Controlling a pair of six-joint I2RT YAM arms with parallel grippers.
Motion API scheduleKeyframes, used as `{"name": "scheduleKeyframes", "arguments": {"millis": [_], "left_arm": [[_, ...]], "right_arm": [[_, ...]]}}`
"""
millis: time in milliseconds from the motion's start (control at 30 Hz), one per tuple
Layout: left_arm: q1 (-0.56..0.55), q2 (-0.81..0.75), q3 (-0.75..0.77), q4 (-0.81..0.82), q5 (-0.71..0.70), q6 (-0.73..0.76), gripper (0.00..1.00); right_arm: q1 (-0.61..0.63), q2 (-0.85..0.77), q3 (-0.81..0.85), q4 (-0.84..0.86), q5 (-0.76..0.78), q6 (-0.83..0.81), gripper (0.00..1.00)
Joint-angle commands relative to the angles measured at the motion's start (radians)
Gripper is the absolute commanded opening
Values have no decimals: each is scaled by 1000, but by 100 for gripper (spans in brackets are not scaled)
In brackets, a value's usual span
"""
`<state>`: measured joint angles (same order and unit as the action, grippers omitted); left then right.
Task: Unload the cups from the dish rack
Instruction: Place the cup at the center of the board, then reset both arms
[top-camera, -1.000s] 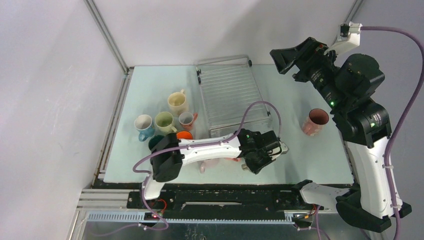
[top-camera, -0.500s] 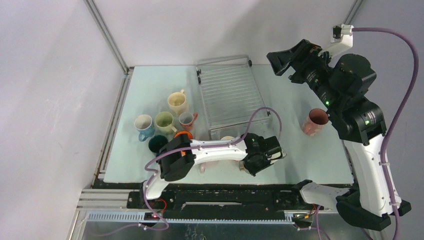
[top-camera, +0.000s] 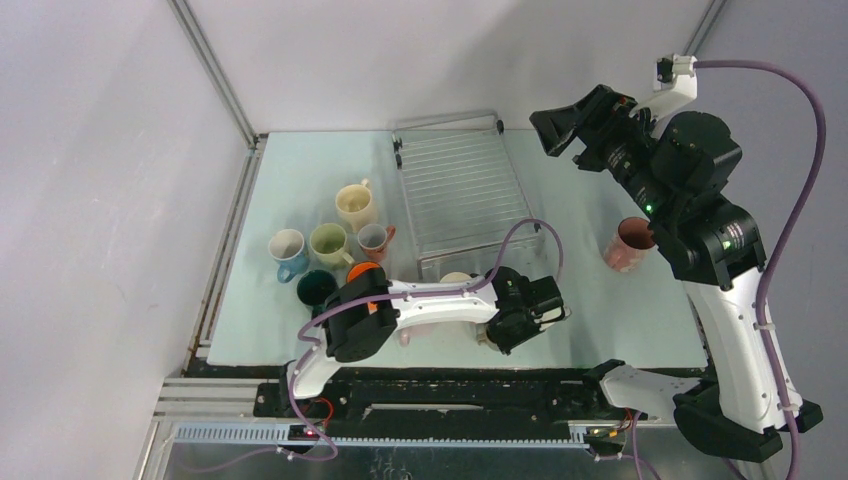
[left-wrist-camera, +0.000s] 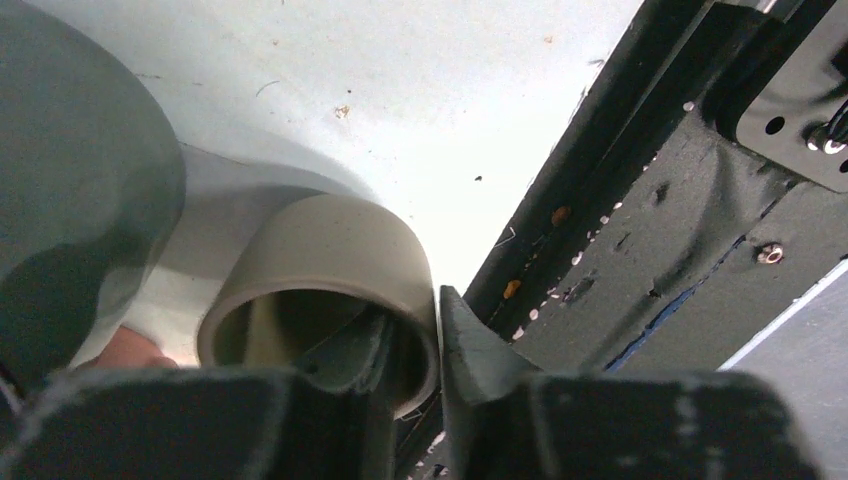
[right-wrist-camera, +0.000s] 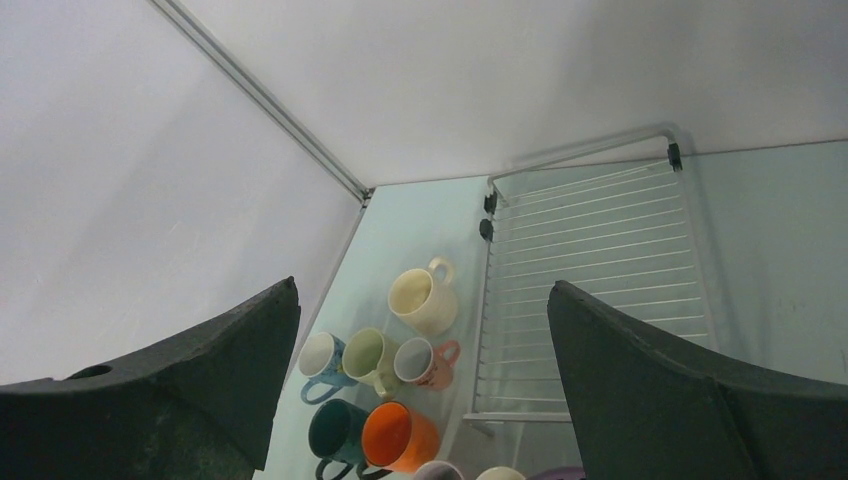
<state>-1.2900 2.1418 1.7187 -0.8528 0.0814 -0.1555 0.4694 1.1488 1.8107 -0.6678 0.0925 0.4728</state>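
In the left wrist view my left gripper is starting to open around the wall of a taupe cup, one finger inside the rim and one outside. This is close to the table's near edge. From above, that gripper covers the cup. The dish rack holds nothing that I can see. Left of it stand cream, pale green, small pink, blue, dark teal and orange cups. My right gripper hangs open, high over the back right, with nothing in it.
A speckled pink cup stands alone right of the rack. Another cream cup sits just in front of the rack, behind my left forearm. A dark rounded shape looms at the left of the wrist view. The black base rail borders the near edge.
My left gripper has drawn a little left and toward the near edge, uncovering the cream cup in front of the rack. The right arm has swung slightly left, jaws still wide.
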Motion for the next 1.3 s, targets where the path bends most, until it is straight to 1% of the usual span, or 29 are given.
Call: {"name": "scheduleKeyframes", "arguments": {"millis": [0,300,433,767,800,833,867,1033,1267], "left_arm": [[-9,-1,-6,15,0,13,29],[-9,-49,-27,25,5,9,52],[-9,-116,-28,24,29,6,63],[1,-316,-41,48,100,-42,82],[11,-338,-50,60,114,-52,88],[23,-363,-65,72,126,-63,97],[35,-387,-76,83,135,-71,99],[133,-532,-144,135,175,-119,100],[355,-758,-293,256,199,-192,100]], "right_arm": [[8,-20,-5,38,10,-21,100],[8,-22,-9,38,4,-21,100],[8,-22,-8,34,1,-21,100],[8,-30,1,34,-6,-23,100],[8,-30,0,34,-6,-24,100],[9,-32,0,33,-6,-25,100],[9,-33,0,30,-5,-26,100],[10,-39,-11,28,-7,-28,100],[9,-50,-64,40,-22,-25,100]]}}
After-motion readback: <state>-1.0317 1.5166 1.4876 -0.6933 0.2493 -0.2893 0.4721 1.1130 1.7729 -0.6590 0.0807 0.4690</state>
